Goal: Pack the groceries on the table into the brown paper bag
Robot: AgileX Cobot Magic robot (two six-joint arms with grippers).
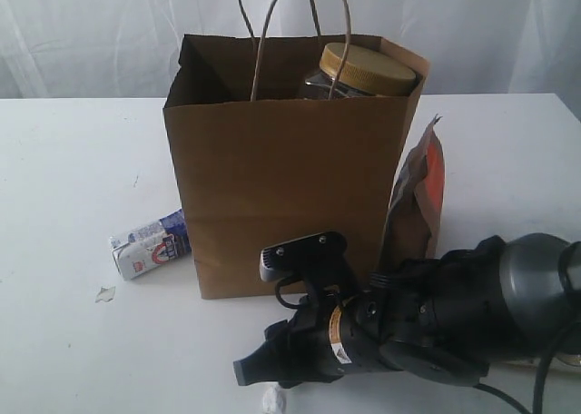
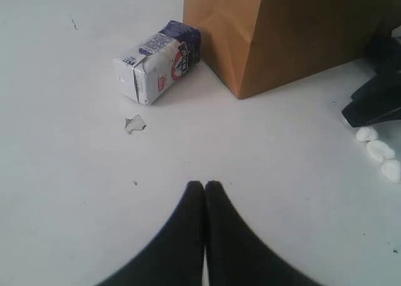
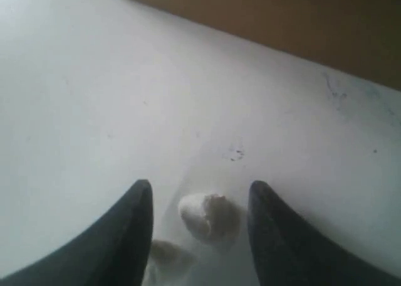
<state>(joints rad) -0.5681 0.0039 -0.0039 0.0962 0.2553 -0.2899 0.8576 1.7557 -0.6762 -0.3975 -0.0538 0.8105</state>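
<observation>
Brown paper bag (image 1: 272, 196) stands upright on the white table (image 1: 73, 160), mouth open; wide bare top to its left, front strip crowded by the right arm (image 1: 472, 314). Clenched left gripper (image 2: 205, 185) holds nothing; carton (image 2: 160, 69) lies ahead, touching the bag's corner. Half-open right gripper (image 3: 200, 185) straddles white lumps (image 3: 203, 214), not squeezing. Jar (image 1: 363, 69) sits inside; pouch (image 1: 419, 201) leans against the bag's right side.

Setting: robot test station of the lab type. Evidence: large plain white table (image 1: 73, 160) filling the lower frame; white draped curtain (image 1: 109, 33) hung as a backdrop across the whole upper edge; black robot arm (image 1: 472, 305) at lower right; brown paper bag (image 1: 272, 178) standing at centre, 1 small white-blue carton (image 1: 150, 248) lying at lower left, both staged like sample goods
</observation>
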